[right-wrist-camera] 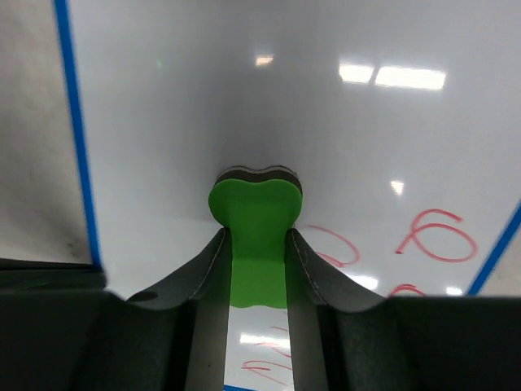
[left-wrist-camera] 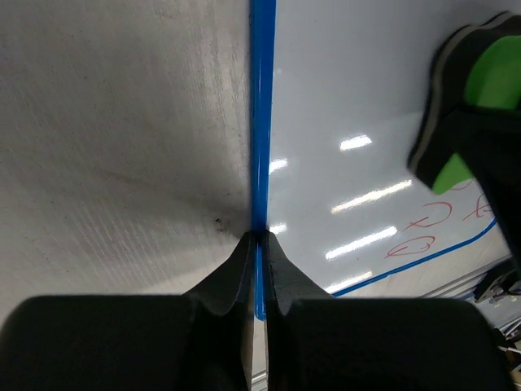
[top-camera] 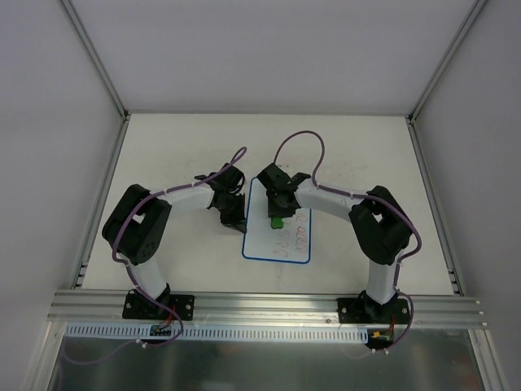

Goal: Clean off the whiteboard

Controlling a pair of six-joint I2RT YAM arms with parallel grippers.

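The whiteboard (top-camera: 277, 236) lies flat in the middle of the table, white with a thin blue rim. Red scribbles (top-camera: 295, 241) show on its near right part. My left gripper (top-camera: 234, 218) is shut on the board's left blue rim (left-wrist-camera: 261, 122). My right gripper (top-camera: 278, 213) is shut on the green bone-shaped eraser (right-wrist-camera: 256, 224), which presses on the board's upper middle. The eraser also shows at the right in the left wrist view (left-wrist-camera: 480, 106). Red loops (right-wrist-camera: 435, 236) lie right of the eraser on the board (right-wrist-camera: 244, 106).
The white tabletop (top-camera: 179, 155) has grey side walls and aluminium rails along its edges. A metal rail (top-camera: 260, 305) with both arm bases runs along the near edge. Purple cables (top-camera: 301, 142) loop above the arms.
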